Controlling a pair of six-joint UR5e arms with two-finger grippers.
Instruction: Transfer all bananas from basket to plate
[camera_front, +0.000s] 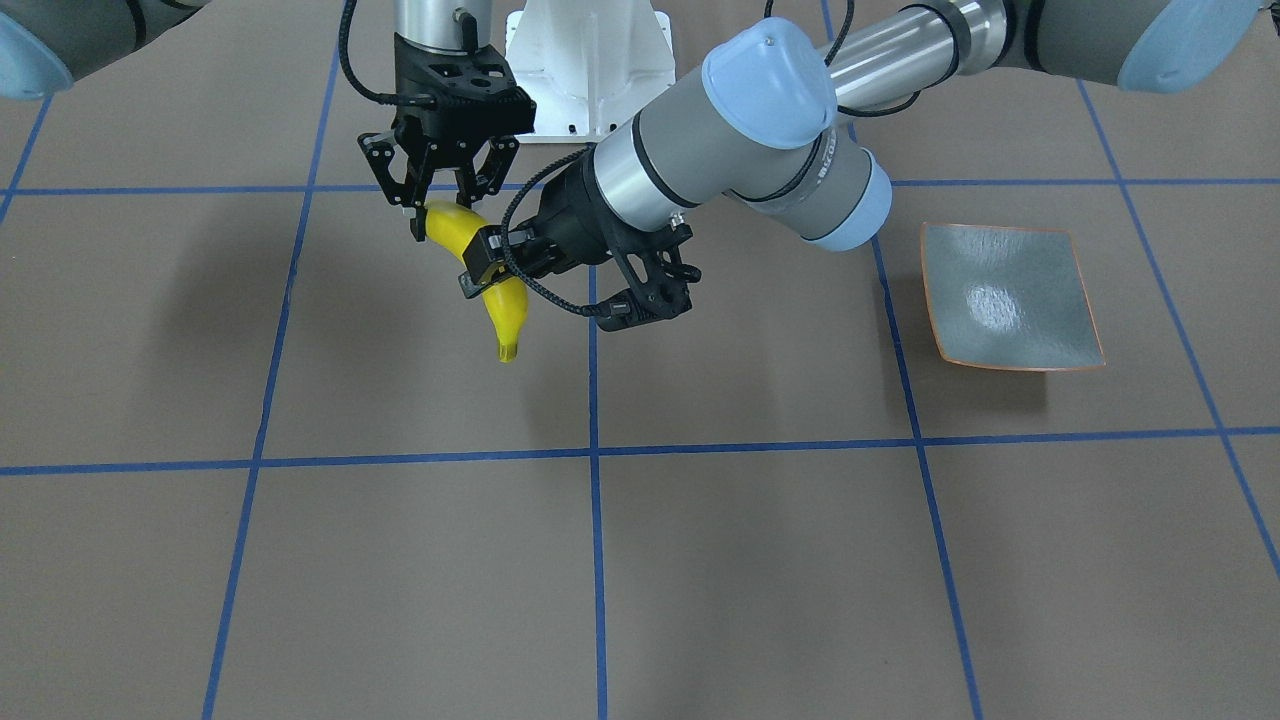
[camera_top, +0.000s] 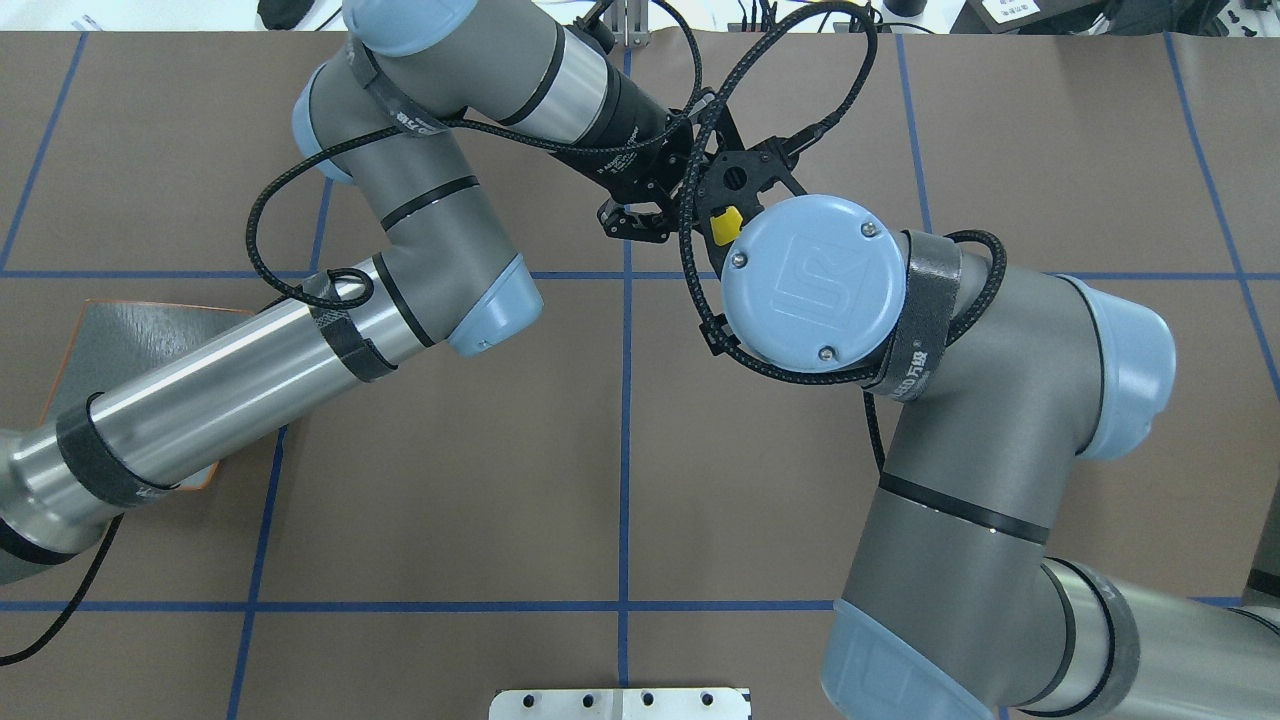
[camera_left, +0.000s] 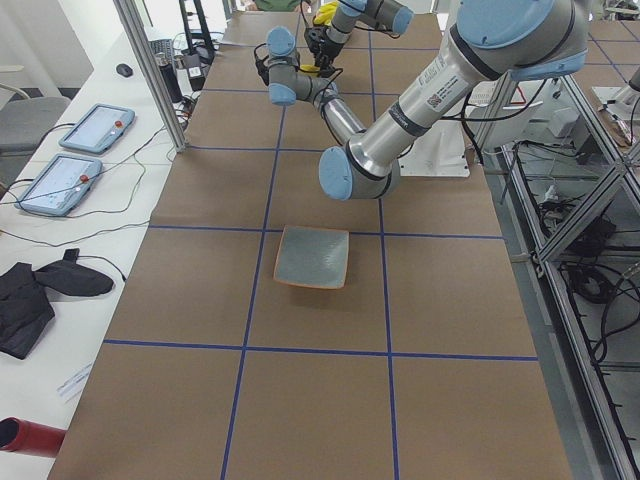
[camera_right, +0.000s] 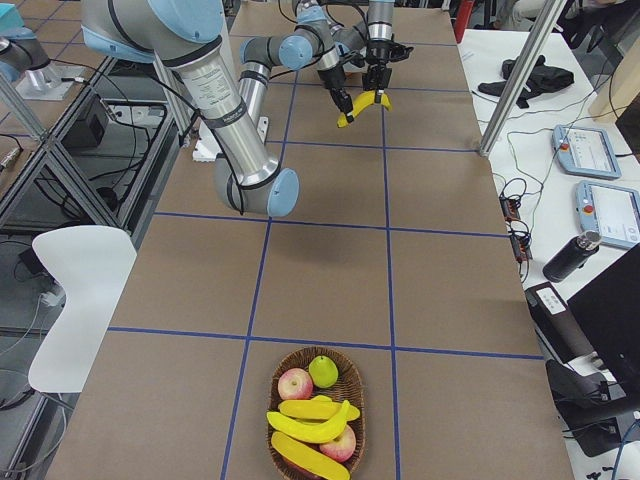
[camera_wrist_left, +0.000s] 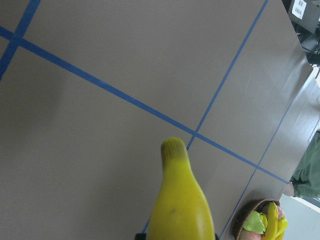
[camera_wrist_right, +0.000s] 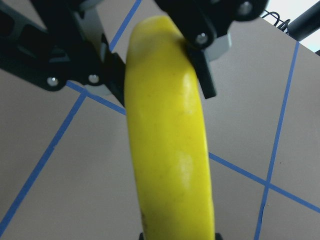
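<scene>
Exterior front-facing view: my right claw is opening and my left claw is clamping one banana above the tabletop.

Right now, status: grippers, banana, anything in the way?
Right gripper: opening. Left gripper: jaws shut on one banana, mid-air. Plate empty. No obstacle seen toward plate.

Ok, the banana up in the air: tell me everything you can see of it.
The banana is bright yellow, smooth and gently curved, with a duller stubby tip pointing down. It hangs tilted above the table. The right claw is opening at its upper end and the left claw pinches its middle; only the left looks closed on it.
</scene>
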